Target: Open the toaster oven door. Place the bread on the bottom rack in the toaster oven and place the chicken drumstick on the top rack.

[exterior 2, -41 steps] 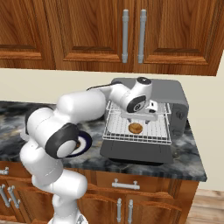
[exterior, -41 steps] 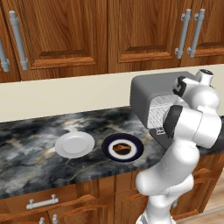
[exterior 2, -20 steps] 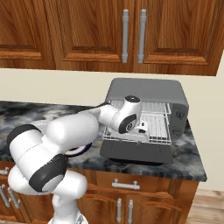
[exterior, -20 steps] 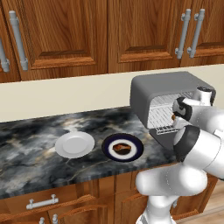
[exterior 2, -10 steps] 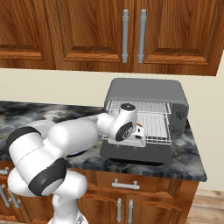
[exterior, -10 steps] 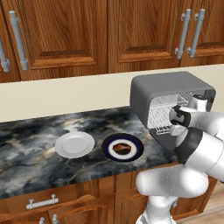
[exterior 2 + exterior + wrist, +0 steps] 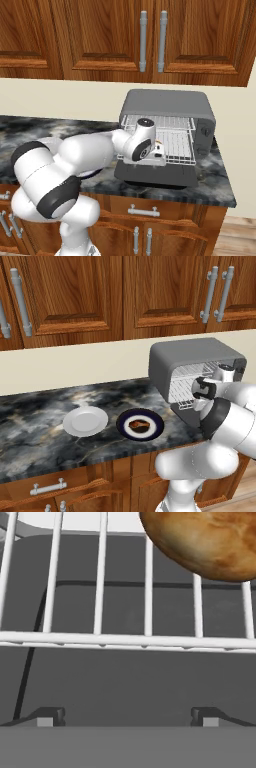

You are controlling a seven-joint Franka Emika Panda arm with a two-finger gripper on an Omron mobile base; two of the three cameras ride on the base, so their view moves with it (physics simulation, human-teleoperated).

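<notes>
Wooden cabinets (image 7: 90, 296) with long silver handles hang above a cream wall, and below them runs a dark marbled counter (image 7: 35, 421) over wooden drawers. At the counter's right end stands the toaster oven (image 7: 167, 107), its door (image 7: 156, 175) folded down flat in front and both wire grids visible inside. To its left lie a dark-rimmed plate (image 7: 140, 424) holding the chicken drumstick (image 7: 138, 425) and, beside that, a bare white plate (image 7: 85, 421). The arm reaches low across the oven's open front. In the hand view the bread (image 7: 205, 542) sits on the bottom rack (image 7: 125, 637), close ahead of the gripper (image 7: 125, 717), whose two tips stand well apart with nothing between them. Two seconds ago the wrist was up against the upper part of the oven mouth with the bread showing on the lower grid; since then the hand has dropped to the front edge of the bottom rack, while the plates and drumstick have stayed put.
</notes>
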